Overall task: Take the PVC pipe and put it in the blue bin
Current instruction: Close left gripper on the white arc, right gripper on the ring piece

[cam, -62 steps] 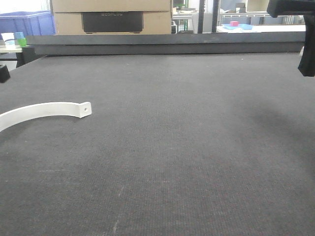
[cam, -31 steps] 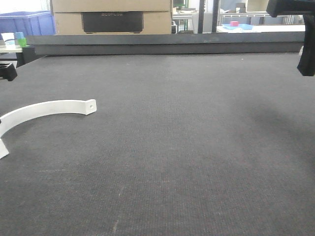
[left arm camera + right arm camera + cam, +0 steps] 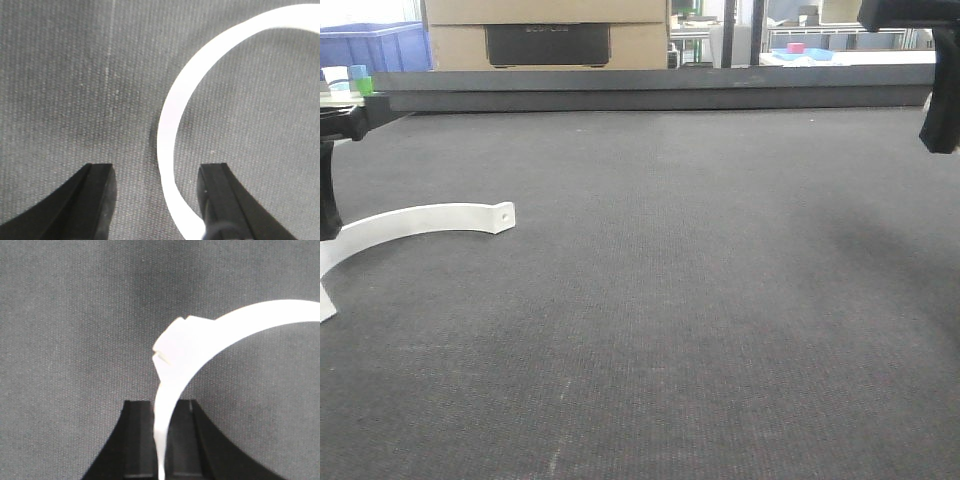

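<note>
In the right wrist view, my right gripper [image 3: 160, 404] is shut on the PVC pipe [image 3: 200, 337], a white curved piece with a blocky stepped end, held above the dark mat. From the front only a dark part of the right gripper [image 3: 940, 110] shows at the top right edge, and the pipe is out of sight there. My left gripper [image 3: 156, 170] is open, low over the mat. A long thin white arc strip [image 3: 172, 125] passes between its fingers, close to the right finger [image 3: 215, 195]. A blue bin [image 3: 375, 45] stands far back on the left, beyond the table.
The white arc strip [image 3: 430, 217] lies on the mat at the left, its holed end pointing right, with the left arm [image 3: 328, 190] over its left part. A raised dark ledge [image 3: 650, 95] closes the table's far side. A cardboard box [image 3: 545, 35] stands behind it.
The arc strip has shifted a little to the right. The left arm has come further into view at the left edge and now reaches down over the strip. The right arm has barely moved.
</note>
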You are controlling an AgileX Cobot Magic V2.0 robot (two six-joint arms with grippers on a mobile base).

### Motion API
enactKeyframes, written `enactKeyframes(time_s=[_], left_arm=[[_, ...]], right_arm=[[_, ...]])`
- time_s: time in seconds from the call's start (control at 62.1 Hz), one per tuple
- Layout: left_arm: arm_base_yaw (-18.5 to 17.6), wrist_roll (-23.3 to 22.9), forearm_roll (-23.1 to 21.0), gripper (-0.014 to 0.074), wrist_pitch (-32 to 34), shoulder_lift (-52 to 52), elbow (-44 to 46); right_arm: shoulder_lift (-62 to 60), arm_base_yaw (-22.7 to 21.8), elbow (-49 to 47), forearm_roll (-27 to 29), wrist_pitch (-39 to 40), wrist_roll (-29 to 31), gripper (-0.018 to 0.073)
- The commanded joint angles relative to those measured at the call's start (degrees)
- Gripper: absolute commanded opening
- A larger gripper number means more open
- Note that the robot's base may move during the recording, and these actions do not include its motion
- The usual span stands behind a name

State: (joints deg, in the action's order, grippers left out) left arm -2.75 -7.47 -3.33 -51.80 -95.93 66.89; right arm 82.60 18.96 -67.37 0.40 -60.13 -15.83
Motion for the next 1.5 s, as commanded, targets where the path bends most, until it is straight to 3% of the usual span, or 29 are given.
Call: enactKeyframes(time_s=[0.0,0.451,0.87,0.983,1.112,1.483], left_arm=[[0.18,-0.02,-0.01,0.0285,0.93,-0.18,0.48],[-0.05,1.52,0.22,0.0283,-1.62,-6.13,3.1],[-0.89,1.9,1.01,0.0214,-3.64,-7.29,3.1],[-0.89,1.9,1.01,0.0113,-4.58,-7.29,3.1],[-0.89,1.9,1.01,-0.0114,-5.04,-7.29,3.1],[-0.89,1.9,0.49,-0.0111,-8.05,-3.08,3.1]], right_arm=[[-0.4,0.15,0.01,-0.4,0.9,0.5,-0.0167],[-0.4,0.15,0.01,0.36,1.66,0.5,-0.0167],[-0.4,0.15,0.01,0.36,1.66,0.5,-0.0167],[-0.4,0.15,0.01,0.36,1.66,0.5,-0.0167],[-0.4,0.15,0.01,0.36,2.4,0.5,-0.0167],[1.33,0.15,0.11,0.36,4.02,0.5,-0.0167]])
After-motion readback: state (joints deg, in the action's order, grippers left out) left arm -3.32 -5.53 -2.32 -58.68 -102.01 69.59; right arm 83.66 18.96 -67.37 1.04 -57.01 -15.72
